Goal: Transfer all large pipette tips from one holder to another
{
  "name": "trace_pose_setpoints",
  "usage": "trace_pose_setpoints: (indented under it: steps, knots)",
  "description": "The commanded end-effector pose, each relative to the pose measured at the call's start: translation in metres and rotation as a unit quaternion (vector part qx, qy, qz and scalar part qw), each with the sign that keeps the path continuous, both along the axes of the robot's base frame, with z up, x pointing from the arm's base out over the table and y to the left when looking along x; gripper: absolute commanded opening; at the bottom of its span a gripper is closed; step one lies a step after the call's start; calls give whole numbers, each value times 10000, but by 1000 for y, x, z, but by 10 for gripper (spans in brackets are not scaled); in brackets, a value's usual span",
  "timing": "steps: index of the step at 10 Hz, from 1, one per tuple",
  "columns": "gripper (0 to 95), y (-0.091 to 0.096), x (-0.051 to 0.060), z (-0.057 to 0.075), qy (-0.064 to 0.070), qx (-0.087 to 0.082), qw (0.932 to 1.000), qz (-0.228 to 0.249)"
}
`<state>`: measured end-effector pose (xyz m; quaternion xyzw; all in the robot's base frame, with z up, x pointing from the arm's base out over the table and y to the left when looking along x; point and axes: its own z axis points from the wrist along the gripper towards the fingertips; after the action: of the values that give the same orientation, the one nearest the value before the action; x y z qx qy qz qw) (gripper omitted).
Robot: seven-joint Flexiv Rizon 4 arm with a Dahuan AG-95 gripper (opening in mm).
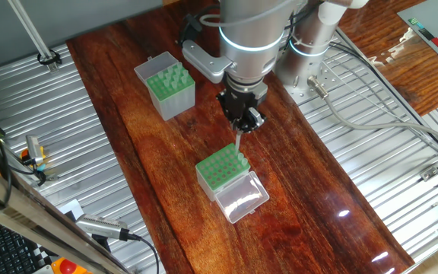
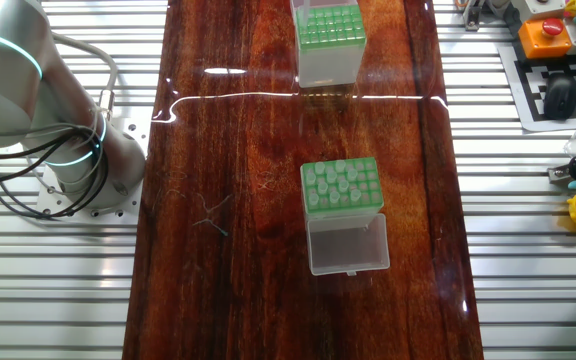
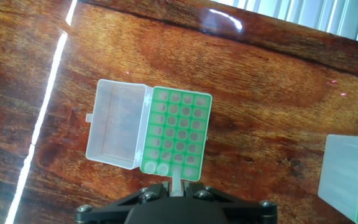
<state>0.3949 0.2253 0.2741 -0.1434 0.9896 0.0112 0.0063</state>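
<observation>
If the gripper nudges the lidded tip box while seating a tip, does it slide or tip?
Likely slides: the box looks like thin, light plastic on a glossy wood table. Tipping seems possible too, since it stands tall and its open clear lid juts out from its top rim. The pipette tip in the gripper probably flexes little.

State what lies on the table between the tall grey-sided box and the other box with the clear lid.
Only bare wood: in the other fixed view nothing lies between the tall box and the other box.
</observation>
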Motion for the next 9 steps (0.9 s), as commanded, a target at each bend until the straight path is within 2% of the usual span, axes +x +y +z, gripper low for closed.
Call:
trace_pose_setpoints:
  steps: [1, 9]
  knots:
    - [0, 0, 2, -4, -27, -9, 10000, 12]
    - [0, 1, 8, -28, -100, -73, 9999, 69]
